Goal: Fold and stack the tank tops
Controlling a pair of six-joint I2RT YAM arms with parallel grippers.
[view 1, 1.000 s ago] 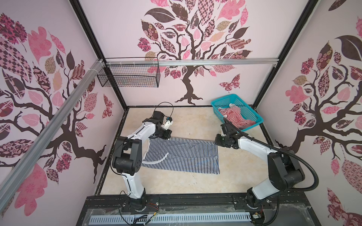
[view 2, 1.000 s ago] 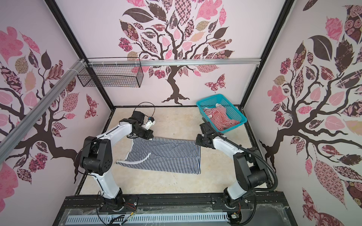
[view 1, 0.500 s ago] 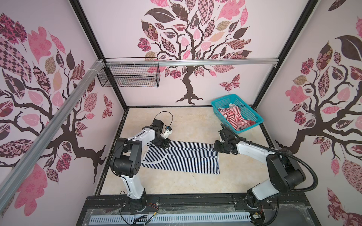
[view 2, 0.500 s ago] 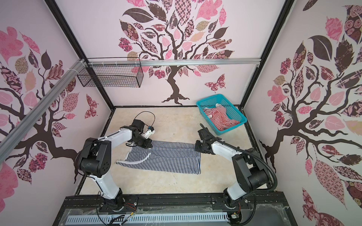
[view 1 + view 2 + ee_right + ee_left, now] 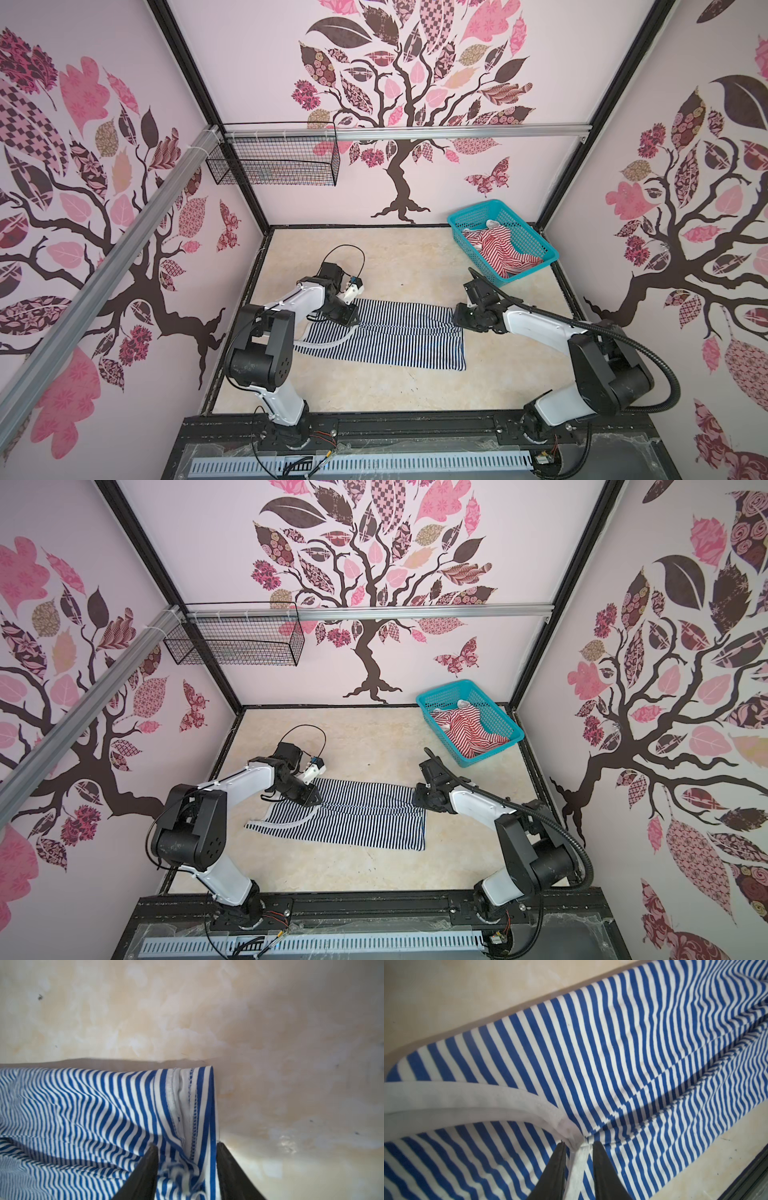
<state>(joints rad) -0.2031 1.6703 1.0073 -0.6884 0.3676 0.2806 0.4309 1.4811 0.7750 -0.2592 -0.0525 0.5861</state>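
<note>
Both pincers are spreading after being clenched a second ago; the left pincer (image 5: 579,1144) and right pincer (image 5: 187,1145) are straddling, released, opposite ends of the navy tank top (image 5: 395,336), which is lying on the surface (image 5: 395,257) near the basket (image 5: 473,209) holding the red tank top (image 5: 498,249). Limp cloth is probably wanting pinches at hem corners.

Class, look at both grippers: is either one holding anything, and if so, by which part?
Nothing looks gripped. Both sets of jaws stand apart on the navy-and-white tank top: the left gripper at its white armhole edging, the right gripper at a hem corner.
</note>
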